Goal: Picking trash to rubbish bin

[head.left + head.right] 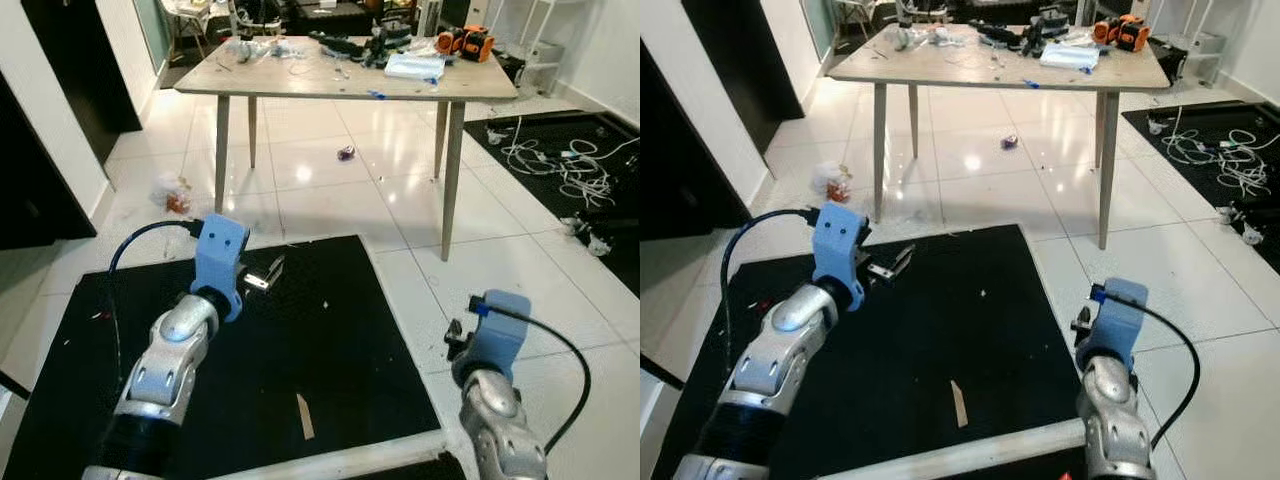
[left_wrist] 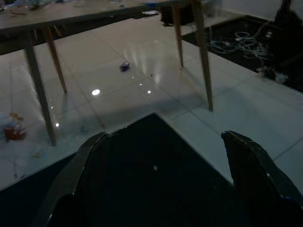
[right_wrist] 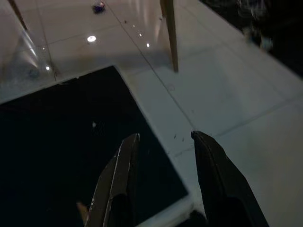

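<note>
two pieces of trash on the white tiled floor (image 1: pixel 330 200): a small purple scrap (image 1: pixel 346 152) lying under the wooden table (image 1: pixel 300 75), far centre, and a crumpled white-and-red wrapper (image 1: pixel 173 194) just left of the table's near left leg, close to the far left corner of the black mat (image 1: pixel 330 340). a thin tan sliver (image 1: pixel 305 416) lies on the mat, near side. left gripper (image 2: pixel 161 156) raised over the mat's far left part, fingers spread wide apart, holding nothing. right gripper (image 3: pixel 163 142) low at the mat's near right edge, fingers a little apart, empty. table top cluttered with cables, tools, an orange device (image 1: pixel 467 42) at the far right. white cables (image 1: pixel 560 160) coiled on a second dark mat at far right. dark doorway (image 1: pixel 75 60) at far left.
</note>
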